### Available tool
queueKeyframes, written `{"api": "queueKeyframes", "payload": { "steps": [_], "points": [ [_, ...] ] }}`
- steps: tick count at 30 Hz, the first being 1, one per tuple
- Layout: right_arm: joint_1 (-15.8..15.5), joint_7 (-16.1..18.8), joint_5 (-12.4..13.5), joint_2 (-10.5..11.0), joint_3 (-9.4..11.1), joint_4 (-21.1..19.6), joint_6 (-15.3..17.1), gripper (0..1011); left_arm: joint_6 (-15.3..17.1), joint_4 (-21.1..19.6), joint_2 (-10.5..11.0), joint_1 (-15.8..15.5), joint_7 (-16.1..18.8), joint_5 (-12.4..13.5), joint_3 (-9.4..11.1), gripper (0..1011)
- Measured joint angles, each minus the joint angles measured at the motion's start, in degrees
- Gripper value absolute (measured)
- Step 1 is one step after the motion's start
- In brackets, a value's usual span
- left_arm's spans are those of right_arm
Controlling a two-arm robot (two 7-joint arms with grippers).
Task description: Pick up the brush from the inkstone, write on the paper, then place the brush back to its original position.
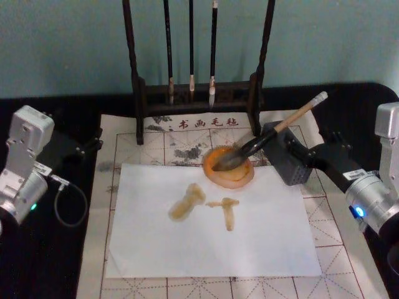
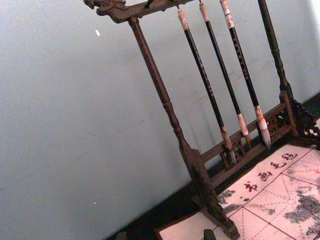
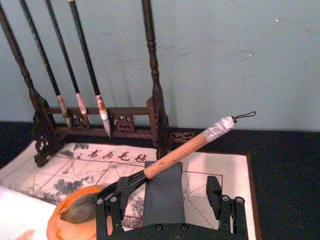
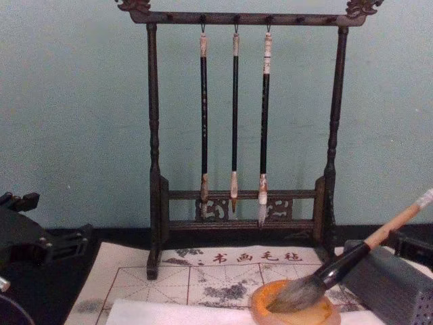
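The brush (image 1: pixel 268 136) lies tilted, its grey bristles (image 1: pixel 225 163) inside the orange inkstone (image 1: pixel 228 176) at the white paper's (image 1: pixel 249 249) far edge. The tan handle rises to the right over my right gripper (image 1: pixel 282 152). In the right wrist view that gripper (image 3: pixel 162 192) is open, its fingers wide apart, and the brush (image 3: pixel 175 155) crosses above one finger (image 3: pixel 111 212) and a grey block between them. Bristles in the inkstone (image 4: pixel 292 310) also show in the chest view. Two amber-brown strokes (image 1: pixel 187 202) mark the paper. My left gripper (image 1: pixel 81 146) is parked at the far left, off the mat.
A dark wooden rack (image 1: pixel 199 93) with three thin hanging brushes (image 4: pixel 235 115) stands behind the inkstone. Under the paper lies a cream felt mat (image 1: pixel 336 249) with a red grid, on a black tabletop. A cable (image 1: pixel 68 205) loops by the left arm.
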Motion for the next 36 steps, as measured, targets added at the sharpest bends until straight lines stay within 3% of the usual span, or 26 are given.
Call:
{"api": "queueKeyframes", "payload": {
  "steps": [7, 36],
  "points": [
    [0.0, -0.7, -4.0, 0.1, -0.6, 0.2, -0.7, 1000, 0.0, 0.0, 0.0, 0.0, 0.0, 0.0, 0.0, 1001],
    [0.0, -0.6, -3.2, 0.1, -0.5, 0.2, -0.7, 1000, 0.0, 0.0, 0.0, 0.0, 0.0, 0.0, 0.0, 1001]
  ]
}}
